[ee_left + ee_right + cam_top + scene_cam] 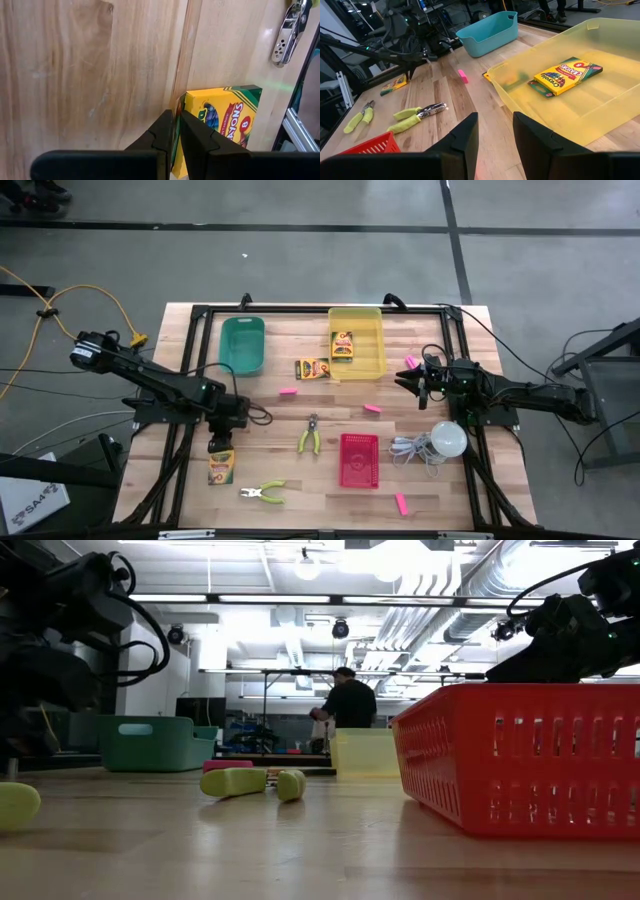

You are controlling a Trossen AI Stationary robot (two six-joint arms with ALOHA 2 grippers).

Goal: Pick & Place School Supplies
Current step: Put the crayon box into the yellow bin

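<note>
left gripper [219,442] jaws closed, right gripper [408,379] jaws parted

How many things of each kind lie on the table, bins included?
Crayon boxes: 4
Pink erasers: 4
Pliers: 2
Bins and baskets: 3
White bulb with cord: 1
Total: 14

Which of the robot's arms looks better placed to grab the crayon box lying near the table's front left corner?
The left. Its hand is already right at that crayon box, fingers closed at the box's edge, while the right hand hovers open far across the table by the yellow bin.
</note>
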